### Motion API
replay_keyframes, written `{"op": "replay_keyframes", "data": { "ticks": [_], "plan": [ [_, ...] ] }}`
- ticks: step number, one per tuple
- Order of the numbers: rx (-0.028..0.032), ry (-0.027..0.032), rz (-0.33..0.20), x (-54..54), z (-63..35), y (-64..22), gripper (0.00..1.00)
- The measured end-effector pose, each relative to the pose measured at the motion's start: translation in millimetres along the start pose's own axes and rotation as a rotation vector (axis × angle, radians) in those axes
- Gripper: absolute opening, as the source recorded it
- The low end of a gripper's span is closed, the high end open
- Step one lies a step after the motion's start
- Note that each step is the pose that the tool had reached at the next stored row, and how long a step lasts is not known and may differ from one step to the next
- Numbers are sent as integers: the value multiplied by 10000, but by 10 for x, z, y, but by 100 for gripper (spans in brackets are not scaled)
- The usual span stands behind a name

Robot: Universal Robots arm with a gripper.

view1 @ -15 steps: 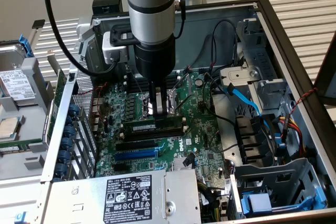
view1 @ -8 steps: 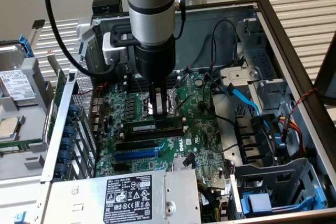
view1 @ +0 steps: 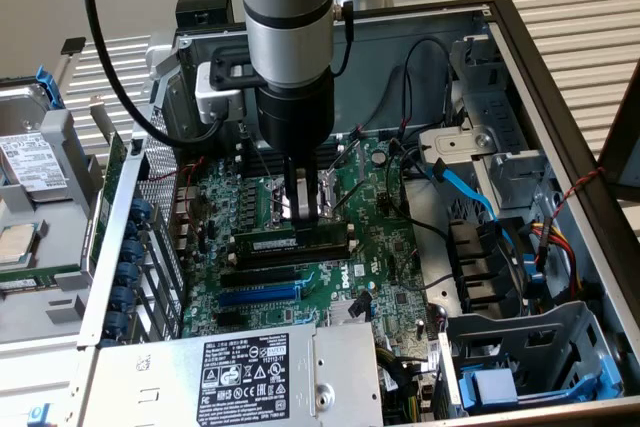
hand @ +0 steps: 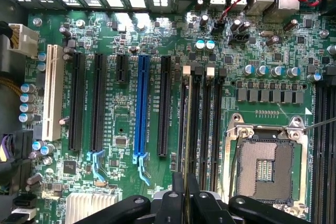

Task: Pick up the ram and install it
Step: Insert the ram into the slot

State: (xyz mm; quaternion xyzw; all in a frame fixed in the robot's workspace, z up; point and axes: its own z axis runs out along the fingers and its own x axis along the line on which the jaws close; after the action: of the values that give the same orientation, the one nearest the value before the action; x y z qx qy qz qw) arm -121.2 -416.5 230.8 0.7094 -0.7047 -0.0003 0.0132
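The pick-up looks done. The black two-fingered pincer is pressed nearly together on the top edge of the long, thin green ram stick. The stick lies along one of the black memory slots on the green motherboard, near the blue expansion slot. I cannot tell whether it is pushed fully home or its end latches are closed, so I judge the seating to be what is left.

As for writing, on the exterior view's left the silver hard drive carries a white printed label, too fine to read. The grey power supply box has a black sticker crowded with white certification marks. The ram stick bears a small white label. A white logo beside the slots may read Dell.
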Motion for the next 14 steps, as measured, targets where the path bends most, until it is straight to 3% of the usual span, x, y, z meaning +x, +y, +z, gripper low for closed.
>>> {"op": "replay_keyframes", "data": {
  "ticks": [7,14],
  "plan": [
    [0,62,0,1,1,0,13],
    [1,68,-31,-1,3,0,13]
  ]
}}
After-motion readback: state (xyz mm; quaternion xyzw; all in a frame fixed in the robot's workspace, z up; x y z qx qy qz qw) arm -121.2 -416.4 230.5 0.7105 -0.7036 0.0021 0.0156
